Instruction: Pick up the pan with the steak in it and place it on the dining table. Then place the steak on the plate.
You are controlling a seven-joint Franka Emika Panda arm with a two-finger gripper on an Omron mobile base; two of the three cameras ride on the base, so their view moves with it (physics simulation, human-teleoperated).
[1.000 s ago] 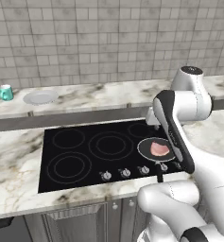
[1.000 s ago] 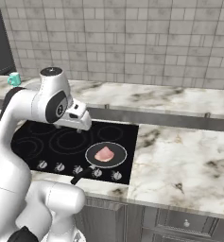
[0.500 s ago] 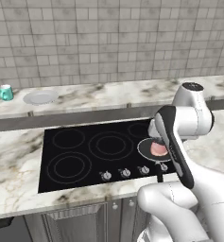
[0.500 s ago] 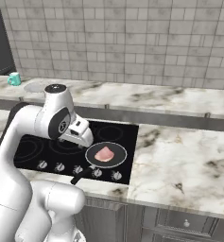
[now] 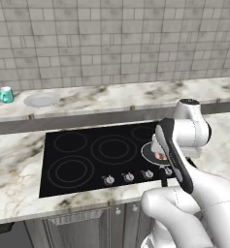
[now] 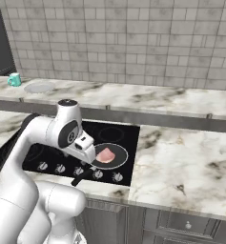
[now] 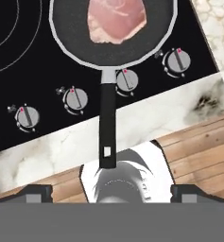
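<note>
Black pan (image 7: 112, 34) with the steak (image 7: 116, 20) sits on the cooktop (image 5: 87, 160), and we see the gripper (image 7: 111, 191), jaws apparently spread wide, above its handle (image 7: 107, 124); we fear an end grasp tipping the pan.

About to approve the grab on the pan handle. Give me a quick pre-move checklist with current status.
1. Gripper open: ok, tips stand wide apart.
2. Handle centred between the tips: ok in the hand view.
3. Steak inside the pan: ok.
4. Tips down at handle height: cannot tell.
5. Knobs clear of the handle: not ok, one knob sits right beside it.
6. Plate free on the far counter: ok.
</note>
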